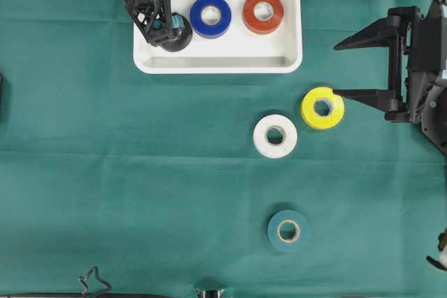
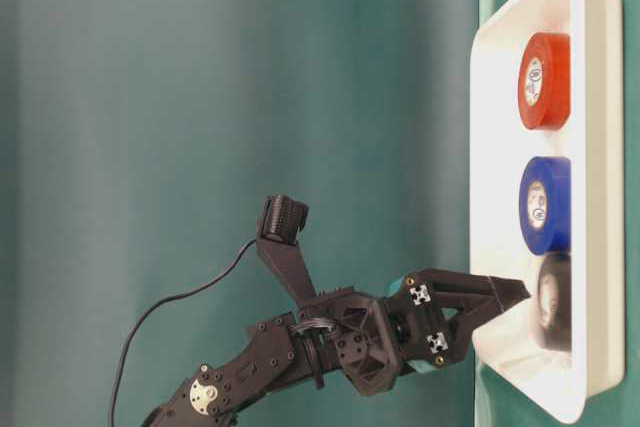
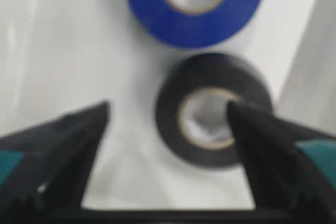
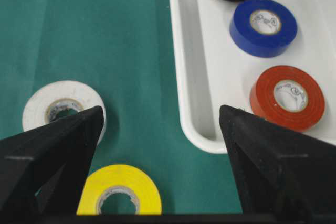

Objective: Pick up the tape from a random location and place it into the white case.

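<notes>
Left gripper hung over the white case at about 11 o'clock on the bench, jaws spread wide and holding nothing; the black tape lay flat on the case floor between them, one tip over its core. Blue tape and red tape sat beside it in the case. Outside, the white tape, yellow tape and teal tape lay flat near centre and toward 5 o'clock. Judged light, stiff rings with slick vinyl sides; best pinched across the outer wall or rim-to-core. Right gripper at 3 o'clock was wide open and empty, one tip just beside the yellow roll. Overhead, the left arm hid most of the black roll; the left wrist view was blurred.
</notes>
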`<state>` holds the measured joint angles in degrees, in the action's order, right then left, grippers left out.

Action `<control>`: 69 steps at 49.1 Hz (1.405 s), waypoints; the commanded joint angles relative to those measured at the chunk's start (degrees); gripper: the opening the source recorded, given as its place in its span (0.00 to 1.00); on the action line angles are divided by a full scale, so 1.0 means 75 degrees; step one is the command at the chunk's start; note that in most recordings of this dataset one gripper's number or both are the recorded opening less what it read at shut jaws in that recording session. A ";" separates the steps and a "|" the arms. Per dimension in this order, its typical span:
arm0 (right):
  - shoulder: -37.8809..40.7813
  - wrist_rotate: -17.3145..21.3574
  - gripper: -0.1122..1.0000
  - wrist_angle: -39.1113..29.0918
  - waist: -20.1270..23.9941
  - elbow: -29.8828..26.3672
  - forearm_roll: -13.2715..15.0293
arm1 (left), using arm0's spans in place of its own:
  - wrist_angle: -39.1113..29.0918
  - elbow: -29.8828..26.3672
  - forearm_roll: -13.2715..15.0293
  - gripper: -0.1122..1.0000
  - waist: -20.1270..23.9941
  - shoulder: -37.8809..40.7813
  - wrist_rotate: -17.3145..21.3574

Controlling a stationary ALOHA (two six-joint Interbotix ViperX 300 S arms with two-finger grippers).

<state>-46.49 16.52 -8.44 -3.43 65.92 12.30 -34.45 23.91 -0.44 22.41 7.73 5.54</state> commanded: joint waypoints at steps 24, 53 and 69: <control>0.0012 0.0000 0.86 0.0035 0.0000 -0.0246 0.0012 | -0.0656 -0.0340 0.0012 0.99 0.0000 -0.0867 0.0012; 0.0012 -0.0012 0.86 -0.0023 -0.0012 -0.0293 0.0012 | -0.1617 -0.0820 -0.0012 0.99 -0.0129 -0.1312 0.0012; 0.0012 -0.0012 0.86 -0.0023 0.0000 -0.0316 0.0012 | -0.1652 -0.0785 0.0000 0.99 -0.1066 -0.1301 -0.0023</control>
<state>-46.49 16.52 -8.88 -3.43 65.21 12.22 -47.02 18.90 -0.44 16.52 -0.53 5.45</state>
